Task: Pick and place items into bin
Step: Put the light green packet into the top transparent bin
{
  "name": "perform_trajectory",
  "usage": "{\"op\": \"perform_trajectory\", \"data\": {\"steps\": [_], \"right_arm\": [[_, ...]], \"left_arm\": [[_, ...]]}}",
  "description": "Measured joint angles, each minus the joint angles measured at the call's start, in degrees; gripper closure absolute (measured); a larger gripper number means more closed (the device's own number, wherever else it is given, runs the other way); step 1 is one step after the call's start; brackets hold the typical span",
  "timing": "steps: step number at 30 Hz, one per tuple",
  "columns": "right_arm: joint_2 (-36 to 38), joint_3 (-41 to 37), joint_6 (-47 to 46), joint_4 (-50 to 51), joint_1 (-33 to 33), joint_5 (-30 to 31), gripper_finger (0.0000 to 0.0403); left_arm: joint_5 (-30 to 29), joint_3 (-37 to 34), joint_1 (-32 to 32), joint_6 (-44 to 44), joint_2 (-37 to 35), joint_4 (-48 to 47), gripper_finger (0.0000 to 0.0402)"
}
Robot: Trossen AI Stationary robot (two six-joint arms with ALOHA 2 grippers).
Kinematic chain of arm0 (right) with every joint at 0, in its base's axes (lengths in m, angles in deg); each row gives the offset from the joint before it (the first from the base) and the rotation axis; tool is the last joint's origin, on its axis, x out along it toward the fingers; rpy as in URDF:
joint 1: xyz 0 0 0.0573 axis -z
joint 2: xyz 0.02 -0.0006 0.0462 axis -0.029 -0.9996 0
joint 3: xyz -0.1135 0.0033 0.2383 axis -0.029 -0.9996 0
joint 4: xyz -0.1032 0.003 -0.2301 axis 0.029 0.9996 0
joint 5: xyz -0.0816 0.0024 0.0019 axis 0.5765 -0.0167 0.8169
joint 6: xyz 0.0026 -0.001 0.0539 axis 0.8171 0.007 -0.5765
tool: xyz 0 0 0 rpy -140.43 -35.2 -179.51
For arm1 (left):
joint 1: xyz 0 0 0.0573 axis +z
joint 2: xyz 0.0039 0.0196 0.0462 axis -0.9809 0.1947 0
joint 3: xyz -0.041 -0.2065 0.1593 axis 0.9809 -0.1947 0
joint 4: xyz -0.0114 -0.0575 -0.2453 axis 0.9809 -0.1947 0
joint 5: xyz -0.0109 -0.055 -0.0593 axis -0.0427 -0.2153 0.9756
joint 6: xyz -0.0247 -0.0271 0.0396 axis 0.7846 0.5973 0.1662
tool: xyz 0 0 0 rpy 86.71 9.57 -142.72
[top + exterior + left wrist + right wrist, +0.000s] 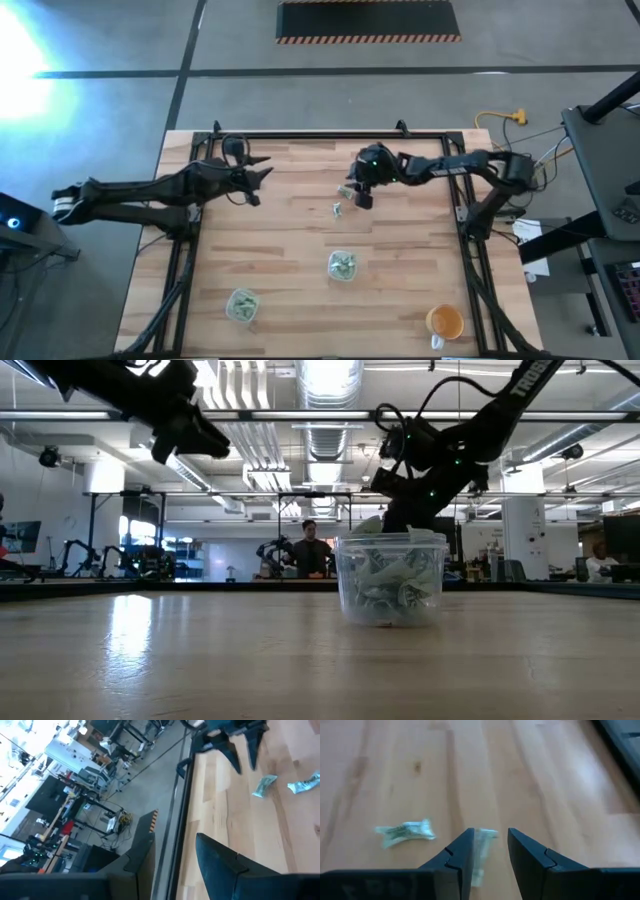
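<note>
Two small green-and-white wrapper items lie loose on the wooden table. In the right wrist view one item lies on the wood between the open fingers of my right gripper, which slants down over it; I see no touch. The other item lies just beside it. In the high view both items lie right by my right gripper, at the table's far middle. My left gripper hangs open above the table's far left, with nothing in it.
Two clear cup bins holding more wrappers stand toward the near side, one at the middle and one to its left. An orange cup stands at the near right corner. A black frame rims the table.
</note>
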Motion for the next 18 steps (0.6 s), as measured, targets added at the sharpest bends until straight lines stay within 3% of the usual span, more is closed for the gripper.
{"op": "perform_trajectory", "data": {"steps": [2, 18], "right_arm": [[-1.2, 1.6, 0.3, 1.7, 0.6, -2.7, 0.0294], [-9.2, 10.0, 1.3, 16.6, 1.4, -2.8, 0.0297]], "left_arm": [[0.0, -0.2, 0.0, 0.0, -0.9, 0.3, 0.0277], [-0.2, -0.8, 0.0, 5.3, -0.5, 0.5, 0.0277]]}}
